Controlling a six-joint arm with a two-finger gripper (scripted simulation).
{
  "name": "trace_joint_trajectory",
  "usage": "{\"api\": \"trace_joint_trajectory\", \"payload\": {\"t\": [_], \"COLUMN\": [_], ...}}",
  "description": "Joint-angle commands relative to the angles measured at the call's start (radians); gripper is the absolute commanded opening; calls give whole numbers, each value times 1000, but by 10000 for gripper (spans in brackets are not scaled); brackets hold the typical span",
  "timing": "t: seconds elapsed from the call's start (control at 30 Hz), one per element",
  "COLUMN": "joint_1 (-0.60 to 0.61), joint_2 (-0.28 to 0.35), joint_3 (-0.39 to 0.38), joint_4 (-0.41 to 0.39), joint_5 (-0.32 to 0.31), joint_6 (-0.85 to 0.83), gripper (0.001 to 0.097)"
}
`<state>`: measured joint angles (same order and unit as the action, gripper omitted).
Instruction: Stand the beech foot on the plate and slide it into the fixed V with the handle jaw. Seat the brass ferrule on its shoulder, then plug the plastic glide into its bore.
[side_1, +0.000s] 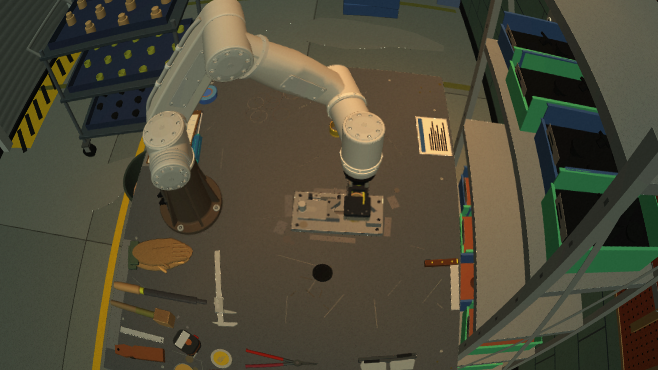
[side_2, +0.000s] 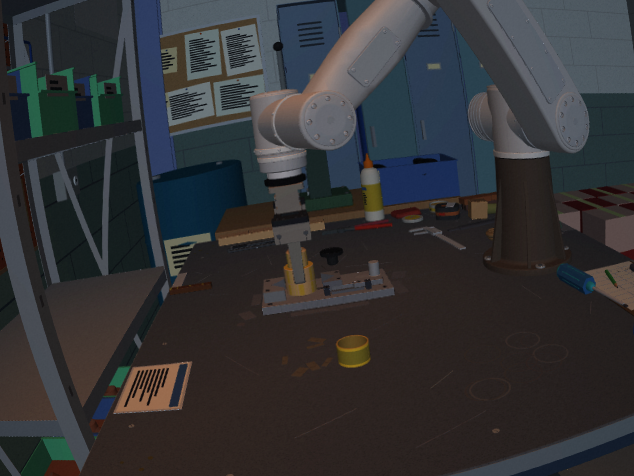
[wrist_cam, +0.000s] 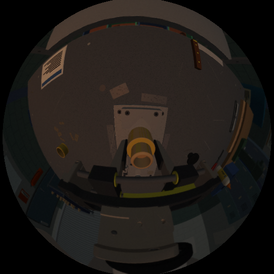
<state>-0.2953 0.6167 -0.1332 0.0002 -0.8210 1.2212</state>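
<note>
The beech foot (wrist_cam: 141, 148) stands upright on the grey fixture plate (side_2: 328, 293) near its V end, and my gripper (wrist_cam: 141, 153) grips it from above, closed on its sides. The foot shows as a yellow stepped cylinder (side_2: 299, 274) with an open bore on top. The handle jaw (side_2: 373, 267) sits at the plate's other end. The brass ferrule (side_2: 353, 351) lies on the bench in front of the plate, apart from it. The black plastic glide (side_2: 331, 254) rests on the bench behind the plate.
A rack of green and blue bins (side_1: 560, 100) lines one side of the bench. A glue bottle (side_2: 372, 189), calipers (side_1: 218, 290), a knife (side_1: 441, 262) and other hand tools lie around the edges. A printed card (side_2: 153, 387) lies near the front corner.
</note>
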Motion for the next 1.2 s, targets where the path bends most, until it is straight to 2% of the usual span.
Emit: {"api": "trace_joint_trajectory", "payload": {"t": [0.0,0.23,1.17], "joint_1": [0,0,0], "joint_2": [0,0,-12], "joint_3": [0,0,2], "joint_4": [0,0,0], "joint_5": [0,0,-12], "joint_6": [0,0,0], "gripper": [594,719,719]}}
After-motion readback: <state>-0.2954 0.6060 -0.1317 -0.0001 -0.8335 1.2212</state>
